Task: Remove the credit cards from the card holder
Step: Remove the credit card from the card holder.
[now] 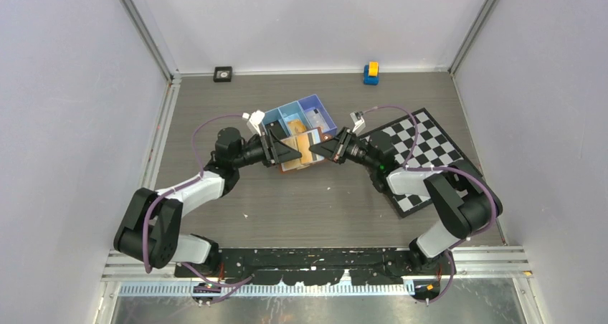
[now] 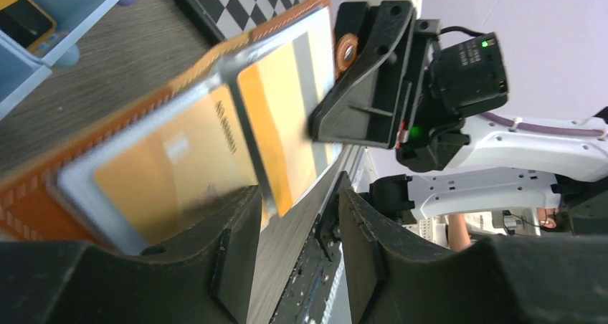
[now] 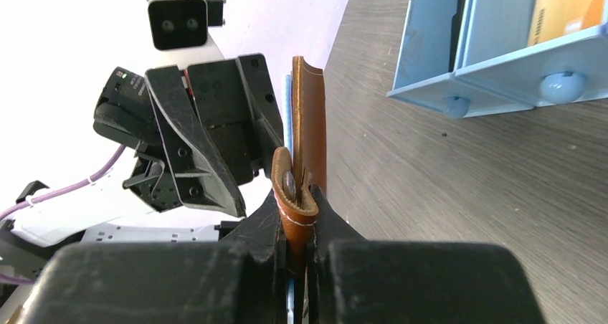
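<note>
Brown leather stands on edge in the right gripper [image 3: 297, 213]: its two fingers are pressed together on the strap end of the card holder [image 3: 310, 123], holding it apparently above the wood-grain table [image 3: 430, 195] with its open, pale inside turned toward the opposite arm. Held this way the wallet is a steady stand, its card slots facing the left gripper [image 2: 297, 198], which sits straight ahead of the right fingertips. The left fingers [image 2: 222, 267] stand apart with a clear gap between them, closed on nothing. The lower end of an orange credit card [image 2: 276, 130] reaches toward that gap, just beside the inner face of one finger, and looks partly out of its slot. A second orange card [image 2: 172, 166] sits deeper in the pocket nearer the left gripper, framed by the pale lining. Ahead and to the right of the right gripper is the blue tray [image 3: 495, 80], with an orange card-like piece [image 3: 566, 8] in one compartment; it is probably where the cards are meant to go. The step in hand seems to be pinching the protruding card. The left jaws would need to meet it squarely, since a skewed close could bend it or push it back in. The right grip on the narrow strap could also let the holder swivel under the pull.
</note>
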Motion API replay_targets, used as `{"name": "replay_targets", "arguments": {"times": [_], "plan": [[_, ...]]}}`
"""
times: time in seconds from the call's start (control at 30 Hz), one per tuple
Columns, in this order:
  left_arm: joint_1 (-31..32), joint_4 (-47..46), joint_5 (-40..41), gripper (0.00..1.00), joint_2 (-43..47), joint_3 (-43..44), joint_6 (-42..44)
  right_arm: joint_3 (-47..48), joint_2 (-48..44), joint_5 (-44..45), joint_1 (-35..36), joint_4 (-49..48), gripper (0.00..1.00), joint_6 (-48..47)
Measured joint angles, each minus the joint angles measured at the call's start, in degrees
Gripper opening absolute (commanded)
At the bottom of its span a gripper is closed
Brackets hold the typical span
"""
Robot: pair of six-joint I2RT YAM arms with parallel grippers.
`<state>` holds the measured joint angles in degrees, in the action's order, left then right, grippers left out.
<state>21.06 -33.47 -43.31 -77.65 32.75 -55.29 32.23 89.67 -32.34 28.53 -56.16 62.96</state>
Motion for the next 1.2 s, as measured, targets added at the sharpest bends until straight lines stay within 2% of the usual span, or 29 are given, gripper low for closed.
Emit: {"name": "replay_targets", "arguments": {"times": [0.4,0.53,0.63,0.73,0.83,1.07,1.2], "plan": [[-2.05,-9.79,-3.54,0.41,-3.98,-0.63,-6.64,0.04,4.26,-2.47,1.53,-7.41,0.00,4.57],[-2.14,-10.56,-3.80,0.13,-4.00,-0.81,-7.37,0.04,4.26,-2.75,1.51,-8.28,0.01,4.96],[-2.58,-10.97,-3.85,0.01,-4.04,-1.03,-7.67,0.07,4.26,-2.97,1.51,-9.66,0.10,5.25],[-2.71,-11.52,-4.11,0.00,-4.11,-1.09,-7.78,0.09,4.35,-2.95,1.49,-9.97,0.19,5.33],[-2.75,-11.74,-4.22,0.00,-4.11,-1.09,-7.69,0.09,4.48,-2.91,1.49,-10.01,0.22,5.53],[-2.93,-9.70,-3.82,0.00,-3.98,-1.09,-6.60,-0.52,4.48,-2.69,0.48,-10.21,0.20,6.14],[-3.37,-8.09,-3.67,0.00,-3.98,-1.09,-5.99,-1.79,4.48,-2.29,-0.83,-10.43,0.12,6.47]]}}
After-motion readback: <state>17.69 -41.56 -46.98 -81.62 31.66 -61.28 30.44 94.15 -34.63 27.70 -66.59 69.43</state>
